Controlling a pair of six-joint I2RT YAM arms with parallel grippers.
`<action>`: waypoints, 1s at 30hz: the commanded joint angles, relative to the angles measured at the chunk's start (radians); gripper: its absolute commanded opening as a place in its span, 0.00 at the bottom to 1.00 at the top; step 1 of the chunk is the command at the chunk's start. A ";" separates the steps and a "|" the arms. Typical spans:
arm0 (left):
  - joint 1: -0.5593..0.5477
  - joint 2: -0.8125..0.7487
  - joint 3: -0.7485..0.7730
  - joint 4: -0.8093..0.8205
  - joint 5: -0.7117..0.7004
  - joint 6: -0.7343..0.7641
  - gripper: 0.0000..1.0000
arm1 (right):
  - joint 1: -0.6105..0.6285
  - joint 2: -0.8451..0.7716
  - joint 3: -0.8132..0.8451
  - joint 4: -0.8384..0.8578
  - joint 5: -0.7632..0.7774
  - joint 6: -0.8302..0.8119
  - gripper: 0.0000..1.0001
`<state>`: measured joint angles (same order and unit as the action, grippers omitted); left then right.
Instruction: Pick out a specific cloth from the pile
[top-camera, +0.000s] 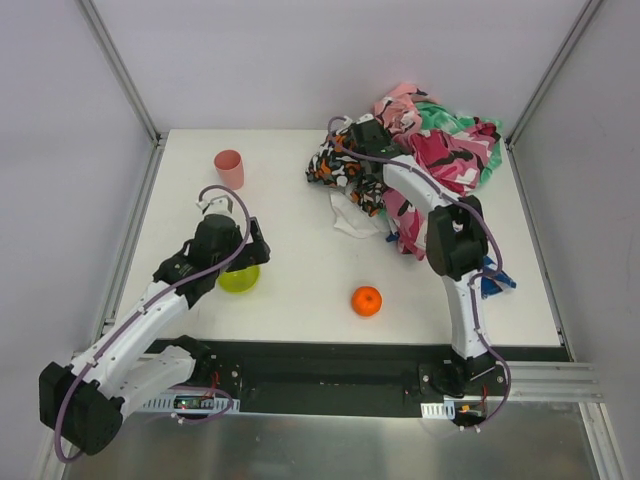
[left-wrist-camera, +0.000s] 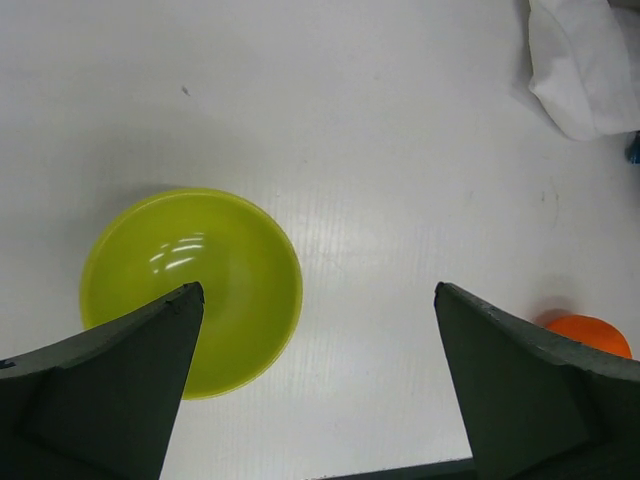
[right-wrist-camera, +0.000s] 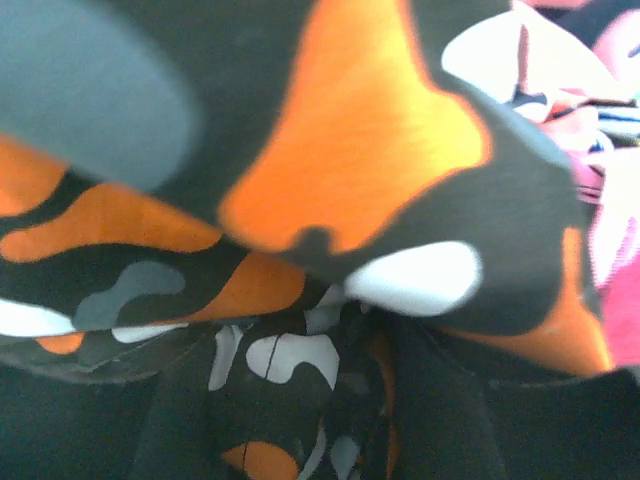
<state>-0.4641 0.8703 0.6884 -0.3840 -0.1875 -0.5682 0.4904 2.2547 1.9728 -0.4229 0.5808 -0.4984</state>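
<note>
White table, pale grey walls

Overhead and close left wrist views share the bowl.

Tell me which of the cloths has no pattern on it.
The white cloth at the near left edge of the pile, partly tucked under it. It is plain, while the others carry orange-black, pink-black or green-white prints.

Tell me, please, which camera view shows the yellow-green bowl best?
Left wrist: the bowl appears nearly whole from above, one gripper finger covering its lower edge. Top external shows much of it, the upper part hidden by the left gripper. Right wrist shows just patterned fabric.
</note>
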 joint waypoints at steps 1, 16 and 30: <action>0.001 0.105 0.089 0.137 0.166 0.027 0.99 | -0.142 -0.127 -0.040 -0.096 -0.123 0.245 0.47; -0.062 0.987 0.702 0.270 0.509 0.010 0.96 | -0.242 -0.133 -0.086 -0.088 -0.377 0.322 0.42; -0.119 1.501 1.112 0.269 0.623 -0.154 0.76 | -0.276 -0.130 -0.141 -0.044 -0.457 0.324 0.41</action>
<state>-0.5510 2.2681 1.7054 -0.0971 0.3794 -0.6617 0.2512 2.1315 1.8740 -0.4236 0.1081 -0.1837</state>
